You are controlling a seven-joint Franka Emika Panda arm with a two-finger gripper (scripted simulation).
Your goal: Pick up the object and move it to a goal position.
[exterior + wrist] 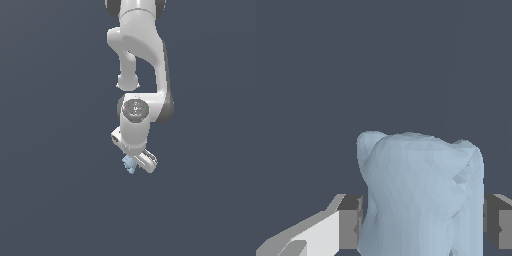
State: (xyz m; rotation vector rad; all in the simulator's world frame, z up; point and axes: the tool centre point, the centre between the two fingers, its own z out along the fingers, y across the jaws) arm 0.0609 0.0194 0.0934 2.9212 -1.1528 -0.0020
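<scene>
Pale light-blue object [421, 195]: your wrist view is filled by its lumpy, faceted body, seated between the two grey pads [351, 222] of the pincer [423, 222], one pad pressed to each flank. Pincer state: clenched on the object. No writing or label is legible anywhere. In the exterior view you find the object [129, 164] small, at the tip of the pincer [134, 163], towards that view's left of the fingers. White arm [142, 55] descends from the top edge, wrist tilted, over plain dark-grey ground.
</scene>
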